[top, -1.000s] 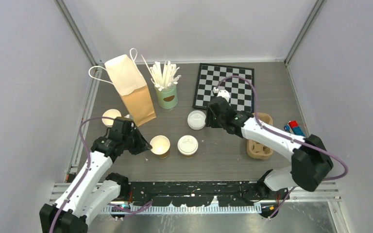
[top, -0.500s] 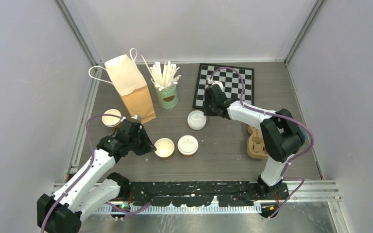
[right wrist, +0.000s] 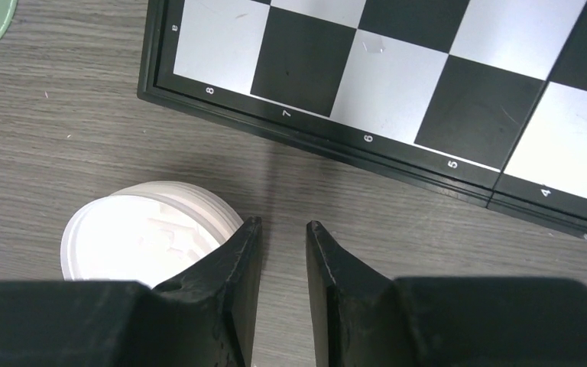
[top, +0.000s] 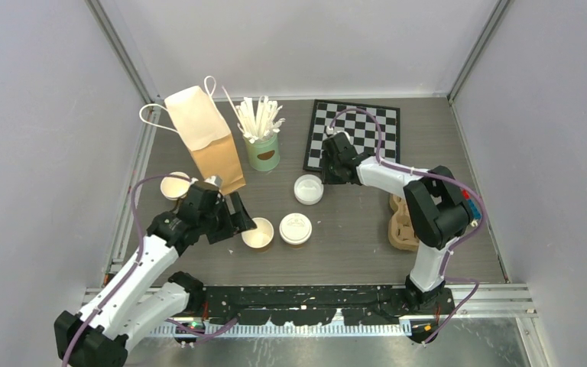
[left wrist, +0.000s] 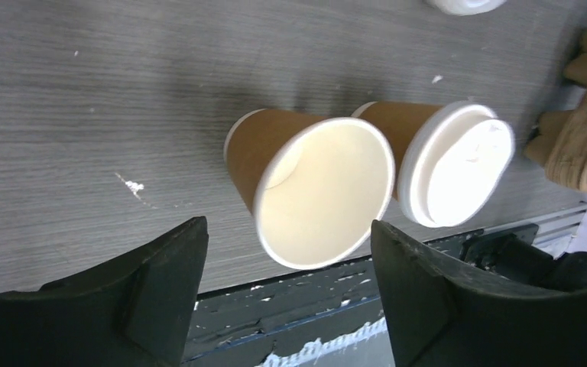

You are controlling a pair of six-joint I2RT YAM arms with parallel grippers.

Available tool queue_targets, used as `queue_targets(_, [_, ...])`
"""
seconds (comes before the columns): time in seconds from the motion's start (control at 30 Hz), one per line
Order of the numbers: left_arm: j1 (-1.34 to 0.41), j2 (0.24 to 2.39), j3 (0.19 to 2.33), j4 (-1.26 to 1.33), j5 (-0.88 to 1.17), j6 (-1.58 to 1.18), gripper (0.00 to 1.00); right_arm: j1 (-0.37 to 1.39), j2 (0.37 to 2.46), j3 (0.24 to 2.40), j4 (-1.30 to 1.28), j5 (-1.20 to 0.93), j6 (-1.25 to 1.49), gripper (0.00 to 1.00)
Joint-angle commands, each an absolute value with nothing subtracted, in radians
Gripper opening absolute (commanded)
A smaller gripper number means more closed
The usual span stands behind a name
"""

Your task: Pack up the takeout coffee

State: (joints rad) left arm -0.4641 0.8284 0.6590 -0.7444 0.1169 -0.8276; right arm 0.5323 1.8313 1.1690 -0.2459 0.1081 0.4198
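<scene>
Cups first: you have an open cup (top: 258, 233) standing upright on the table (top: 351, 229), near the front and left of centre. A lidded cup (top: 296, 228) sits just beside it on its right, and whether the two touch you cannot tell. Your left gripper (top: 237, 219) is spread wide. In the left wrist view its two fingers (left wrist: 160, 290) flank the open cup's cream mouth from the near side, with the cup just ahead of the tips and neither finger touching it. A third cup (top: 174, 186), also without a lid, is at the far left, near the foot of the paper bag (top: 205, 138). A stack of loose lids (top: 308, 189) lies flat mid-table. Your right gripper (top: 325, 176) hangs just beside the stack's right edge, by the near-left corner of the chessboard (top: 355, 136). Its fingers (right wrist: 233, 267) are drawn in to a narrow gap, with only bare table showing between them. The green can (top: 263, 151) of white sticks stands to the right of the bag. The pulp tray (top: 405, 225) lies at the right, partly behind your right arm.
</scene>
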Motion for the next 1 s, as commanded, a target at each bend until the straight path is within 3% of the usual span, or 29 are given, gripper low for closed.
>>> queue_targets(0.0, [-0.468, 0.783, 0.781, -0.773, 0.114, -0.745, 0.87, 0.532, 1.749, 1.205, -0.268, 0.151, 0.416, 0.34])
queue_targets(0.13, [-0.467, 0.746, 0.827, -0.790, 0.133, -0.676, 0.99, 0.532, 1.712, 1.200, -0.278, 0.134, 0.416, 0.36])
queue_targets(0.63, [-0.467, 0.622, 0.813, -0.784, 0.175, -0.554, 1.00, 0.532, 1.774, 1.233, -0.302, -0.075, 0.338, 0.35])
queue_targets(0.97, [-0.467, 0.637, 0.811, -0.779, 0.178, -0.555, 1.00, 0.532, 1.813, 1.244, -0.325, -0.061, 0.312, 0.32])
